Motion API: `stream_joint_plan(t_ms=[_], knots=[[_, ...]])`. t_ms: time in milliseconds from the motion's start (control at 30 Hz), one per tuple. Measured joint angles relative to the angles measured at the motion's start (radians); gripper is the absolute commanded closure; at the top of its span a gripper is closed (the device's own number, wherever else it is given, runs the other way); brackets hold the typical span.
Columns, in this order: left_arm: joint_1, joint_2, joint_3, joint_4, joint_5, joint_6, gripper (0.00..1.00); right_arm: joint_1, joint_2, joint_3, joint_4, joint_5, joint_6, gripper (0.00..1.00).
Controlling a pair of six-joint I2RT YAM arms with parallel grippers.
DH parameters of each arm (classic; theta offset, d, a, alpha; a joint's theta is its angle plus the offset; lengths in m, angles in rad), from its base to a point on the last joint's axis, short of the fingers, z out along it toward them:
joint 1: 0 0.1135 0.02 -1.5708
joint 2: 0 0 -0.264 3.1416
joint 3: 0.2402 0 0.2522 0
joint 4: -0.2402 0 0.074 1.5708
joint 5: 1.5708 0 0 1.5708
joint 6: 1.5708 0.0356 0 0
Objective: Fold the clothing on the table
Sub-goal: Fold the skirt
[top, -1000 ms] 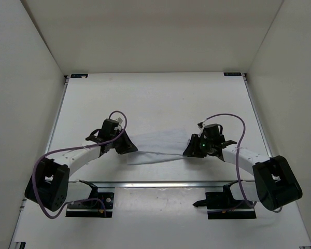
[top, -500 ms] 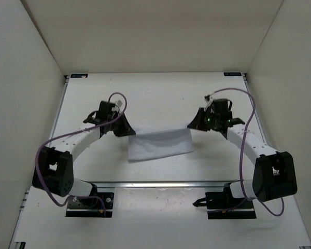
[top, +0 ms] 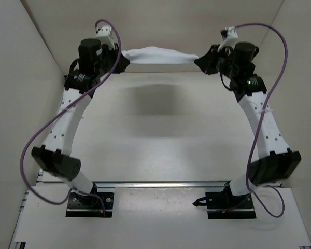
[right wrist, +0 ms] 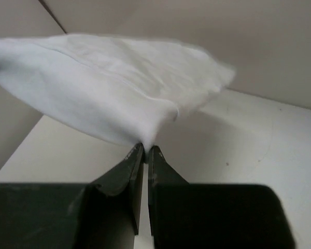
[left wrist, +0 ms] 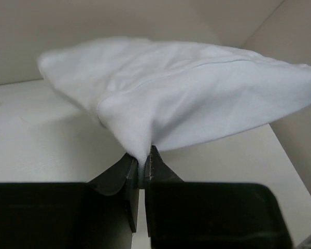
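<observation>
White fabric, the clothing (top: 158,54), hangs in the air over the far part of the worktop (top: 160,140), toward 12 o'clock in the top view. It is stretched between the 2 arms and billows up in the middle. The left pincer (top: 123,61) is clamped on its end at about 11 o'clock, and the right pincer (top: 201,62) on the other end at about 1 o'clock. Each wrist view shows 2 dark fingers (left wrist: 119,176) pressed together, with a pinch of cloth caught at the tips and the rest spreading away beyond. No part of the cloth touches the worktop, and a soft grey shadow (top: 155,98) lies on the surface beneath it.
</observation>
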Motion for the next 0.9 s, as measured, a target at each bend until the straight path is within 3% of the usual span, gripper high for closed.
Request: stream_joint_plan(t_ms=[133, 267, 367, 467, 533, 633, 733, 900], knots=[[-0.040, -0.234, -0.372, 0.055, -0.018, 0.027, 1.00, -0.007, -0.229, -0.403, 0.052, 0.020, 0.006, 1.00], [-0.083, -0.365, -0.786, 0.075, -0.010, -0.006, 1.00, 0.034, -0.371, -0.771, 0.017, 0.043, 0.030, 1.00], [-0.142, -0.469, -1.080, 0.024, -0.006, -0.070, 1.00, 0.133, -0.489, -1.008, -0.050, 0.066, 0.092, 1.00], [-0.196, -0.644, -1.263, -0.066, 0.019, -0.151, 1.00, 0.284, -0.638, -1.141, -0.120, 0.100, 0.185, 1.00], [-0.200, -0.767, -1.299, -0.116, 0.034, -0.194, 1.00, 0.346, -0.715, -1.172, -0.132, 0.103, 0.235, 1.00], [-0.163, -0.811, -1.266, -0.121, 0.058, -0.217, 1.00, 0.276, -0.726, -1.174, -0.100, 0.061, 0.261, 1.00], [-0.111, -0.708, -1.201, -0.084, 0.080, -0.224, 1.00, 0.179, -0.640, -1.153, -0.050, 0.021, 0.249, 1.00], [-0.055, -0.492, -1.142, -0.029, 0.069, -0.238, 1.00, 0.124, -0.365, -1.066, 0.047, -0.053, 0.195, 1.00]])
